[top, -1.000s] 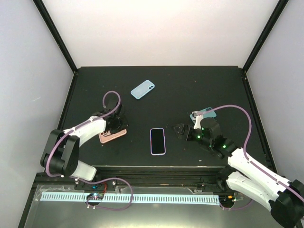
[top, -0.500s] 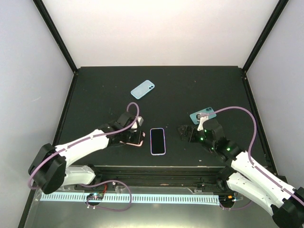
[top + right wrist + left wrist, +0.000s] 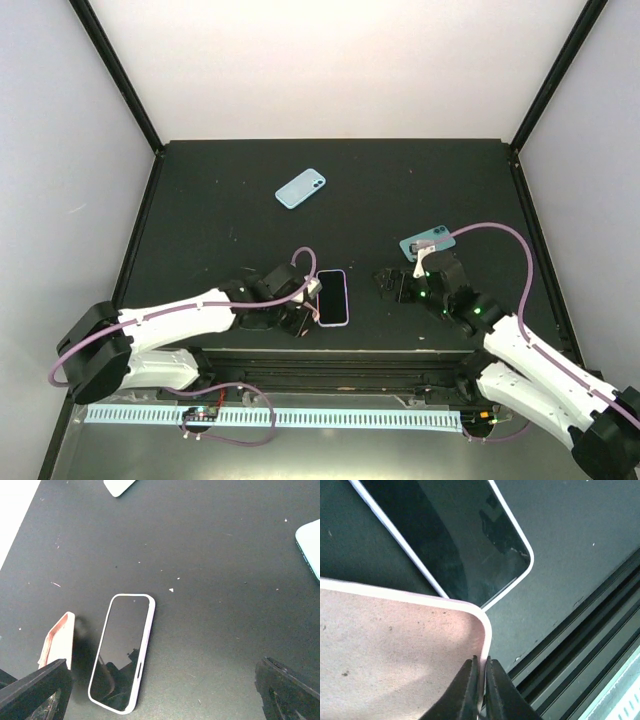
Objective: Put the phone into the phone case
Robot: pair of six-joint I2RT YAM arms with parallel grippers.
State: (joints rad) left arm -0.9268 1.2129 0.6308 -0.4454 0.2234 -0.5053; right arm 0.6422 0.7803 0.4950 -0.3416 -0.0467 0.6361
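Observation:
The phone (image 3: 332, 297) lies flat near the table's front edge, dark screen up, with a lilac rim. It also shows in the left wrist view, phone (image 3: 455, 545), and the right wrist view, phone (image 3: 122, 652). The pink phone case (image 3: 395, 655) hangs tilted just left of the phone, and my left gripper (image 3: 482, 665) is shut on the case's thin rim at a corner. From the right wrist the phone case (image 3: 56, 642) shows edge-on beside the phone. My right gripper (image 3: 387, 283) stands open to the right of the phone, nothing between its fingers (image 3: 40, 685).
A pale blue phone-shaped item (image 3: 300, 188) lies at the back centre. A teal one (image 3: 428, 243) lies just behind my right wrist, also seen at the right wrist view's edge, teal item (image 3: 310, 545). The table's front ledge (image 3: 580, 645) runs close by the left gripper.
My left arm has moved a short way to the right, carrying the pink case from a little further left to right beside the phone. The right gripper has hardly moved.

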